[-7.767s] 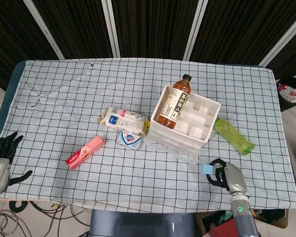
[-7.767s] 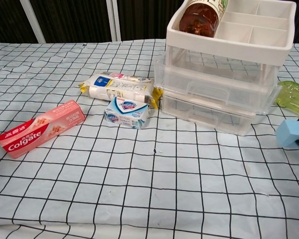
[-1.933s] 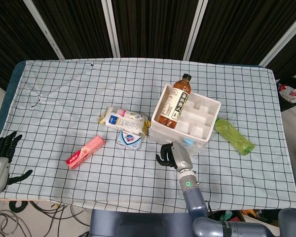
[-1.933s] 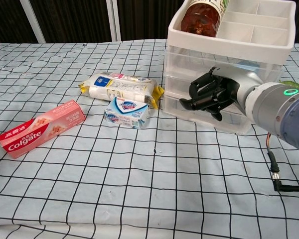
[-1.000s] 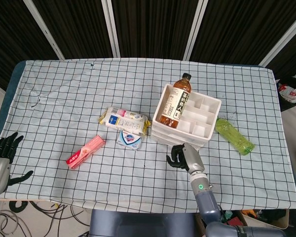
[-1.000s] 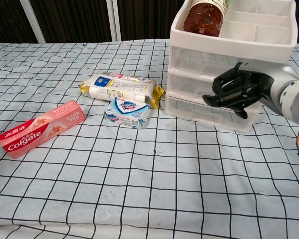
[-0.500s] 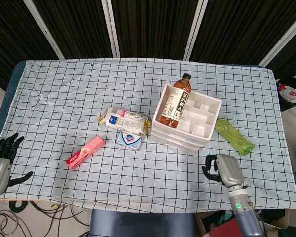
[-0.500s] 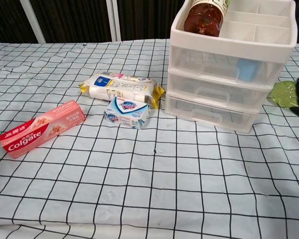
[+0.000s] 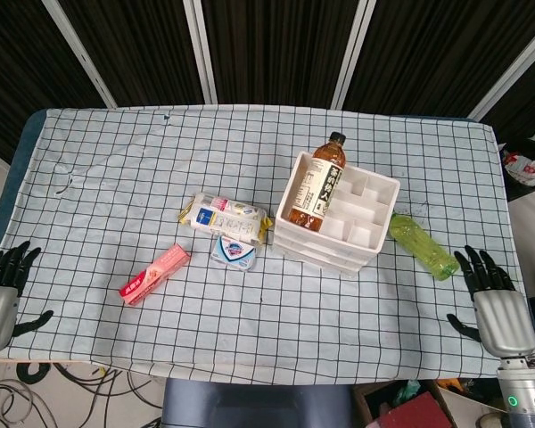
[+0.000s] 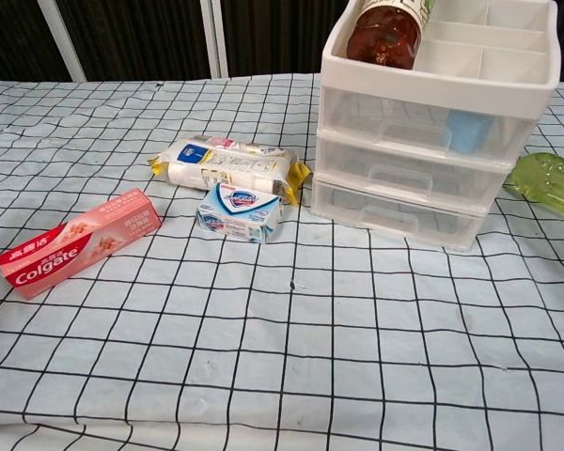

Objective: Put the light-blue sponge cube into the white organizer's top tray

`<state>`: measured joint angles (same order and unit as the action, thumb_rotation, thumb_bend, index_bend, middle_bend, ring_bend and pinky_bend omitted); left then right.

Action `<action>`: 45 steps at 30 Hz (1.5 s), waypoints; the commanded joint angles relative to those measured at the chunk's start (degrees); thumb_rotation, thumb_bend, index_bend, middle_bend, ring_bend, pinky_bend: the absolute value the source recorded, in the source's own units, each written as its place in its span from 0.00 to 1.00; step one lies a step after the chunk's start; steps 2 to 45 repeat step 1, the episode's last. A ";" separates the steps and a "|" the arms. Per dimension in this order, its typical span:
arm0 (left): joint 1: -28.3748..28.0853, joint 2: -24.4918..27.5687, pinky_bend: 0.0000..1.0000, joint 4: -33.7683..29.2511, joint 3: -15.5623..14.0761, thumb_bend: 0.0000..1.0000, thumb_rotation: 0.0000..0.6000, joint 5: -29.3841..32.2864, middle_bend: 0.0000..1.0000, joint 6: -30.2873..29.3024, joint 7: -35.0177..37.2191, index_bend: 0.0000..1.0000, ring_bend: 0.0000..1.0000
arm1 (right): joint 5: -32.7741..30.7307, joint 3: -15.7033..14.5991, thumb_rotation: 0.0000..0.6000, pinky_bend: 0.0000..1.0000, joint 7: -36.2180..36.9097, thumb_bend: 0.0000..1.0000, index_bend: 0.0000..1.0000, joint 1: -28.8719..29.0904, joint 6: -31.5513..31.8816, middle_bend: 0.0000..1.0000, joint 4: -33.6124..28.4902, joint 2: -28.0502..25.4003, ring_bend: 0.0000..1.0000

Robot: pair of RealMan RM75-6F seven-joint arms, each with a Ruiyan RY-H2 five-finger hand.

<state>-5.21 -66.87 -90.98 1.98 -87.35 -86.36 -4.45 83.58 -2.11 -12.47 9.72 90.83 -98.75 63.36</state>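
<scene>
White cloth with a black grid covers the table [image 9: 116,160], and dark vertical panels with pale slanted posts stand behind its far edge. Toward the right half of the table sits the white organizer [image 9: 334,223], a stack of clear-fronted drawers under a partitioned top tray. A brown tea bottle [image 9: 316,185] leans in the tray's left compartment. The light-blue sponge cube [image 10: 469,130] shows through the front of the uppermost drawer in the chest view, at its right end, below the tray rather than in it. A green bottle [image 9: 423,245] lies on its side just right of the organizer. Left of the organizer lie a white and yellow packet [image 9: 225,214], a blue and white soap box [image 9: 234,251] just in front of it, and a pink toothpaste box [image 9: 154,274] nearer the left front corner. The left robot hand [image 9: 2,294] hangs off the left front edge, fingers spread, holding nothing. The right robot hand [image 9: 495,312] hovers by the right front corner, fingers fanned wide and empty.
</scene>
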 commanded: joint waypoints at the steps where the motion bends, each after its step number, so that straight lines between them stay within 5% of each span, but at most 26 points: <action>1: -0.04 -0.08 0.00 0.24 0.19 0.06 1.00 0.20 0.00 -0.06 -0.09 0.00 0.00 | 0.85 1.17 1.00 0.18 1.15 0.10 0.00 -1.26 1.34 0.00 2.74 1.16 0.00; 45: -0.04 -0.08 0.00 0.24 0.19 0.06 1.00 0.20 0.00 -0.06 -0.09 0.00 0.00 | 0.85 1.17 1.00 0.18 1.15 0.10 0.00 -1.26 1.34 0.00 2.74 1.16 0.00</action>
